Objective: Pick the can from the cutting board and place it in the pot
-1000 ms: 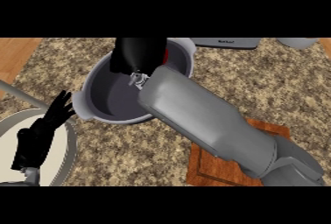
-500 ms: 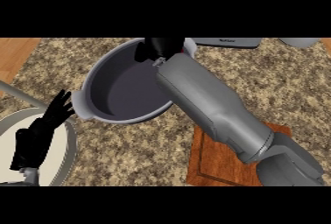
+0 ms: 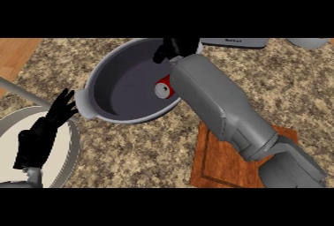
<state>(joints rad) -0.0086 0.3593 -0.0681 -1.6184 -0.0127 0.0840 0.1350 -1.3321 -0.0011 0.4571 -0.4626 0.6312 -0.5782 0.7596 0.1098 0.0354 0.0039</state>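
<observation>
**Can lies inside the pot; right hand above the far rim**

The speckled brown-and-beige granite counter (image 3: 130, 145) fills most of the view, with a strip of orange wood (image 3: 16, 53) showing at the upper left corner. A large grey pot (image 3: 117, 112) sits on the stone, upright, its dark interior seen from above. Inside it, against the right wall, lies the red can (image 3: 163, 88), its pale round end turned outward; the grey right forearm crosses just in front and hides part of it.

The right hand (image 3: 175, 47) is at the pot's far rim, black fingers bent downward; nothing shows between them, and the can is apart from it, lower in the pot.

The wooden cutting board (image 3: 225, 170) lies on the counter at the lower right, partly under the right forearm.

The left hand (image 3: 49, 128) rests open at the left edge, fingers straight and pointing up, over a pale round plate (image 3: 13, 128). A thin grey bar (image 3: 23, 90) slants across the counter beside it.

Along the top edge sit a grey appliance (image 3: 235, 42) and another grey object (image 3: 313, 42), both cut off
</observation>
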